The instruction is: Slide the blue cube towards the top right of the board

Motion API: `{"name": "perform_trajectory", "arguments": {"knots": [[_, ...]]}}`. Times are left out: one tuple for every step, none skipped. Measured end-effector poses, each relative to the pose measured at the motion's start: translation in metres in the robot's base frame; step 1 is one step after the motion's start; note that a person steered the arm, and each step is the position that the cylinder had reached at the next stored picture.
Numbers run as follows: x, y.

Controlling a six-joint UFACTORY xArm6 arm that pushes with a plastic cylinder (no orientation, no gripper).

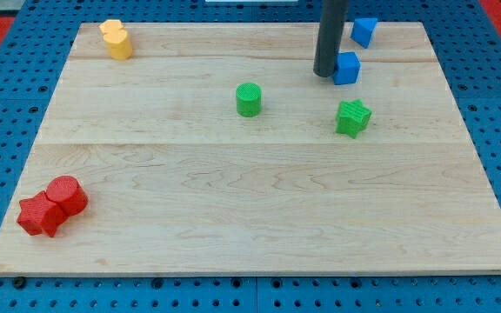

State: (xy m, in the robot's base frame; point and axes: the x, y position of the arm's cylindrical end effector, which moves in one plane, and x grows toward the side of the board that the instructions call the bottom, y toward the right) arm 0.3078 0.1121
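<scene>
My tip (324, 73) sat against the left side of the blue cube (347, 68), near the desk's (233, 200) top right. No gripper was fitted, just the rod, cut off at the view's top. A second blue block (364, 30) lay just above-right; shape unclear. Green cylinder (249, 99) and green star (353, 117) were mid-board. Yellow blocks (116, 39) top left, touching, shapes hard to separate. Red cylinder (66, 194) and another red block (39, 215) touched at bottom left.

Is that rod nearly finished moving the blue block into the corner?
Mostly done: the blue cube already sits in the board's upper right area. In hand: my tip is right against its left side. Left: a short push toward the top right corner, where another blue block lies.
</scene>
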Motion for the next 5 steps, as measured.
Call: {"name": "perform_trajectory", "arguments": {"knots": [[0.012, 0.012], [0.024, 0.029], [0.024, 0.041], [0.016, 0.041], [0.001, 0.041]]}}
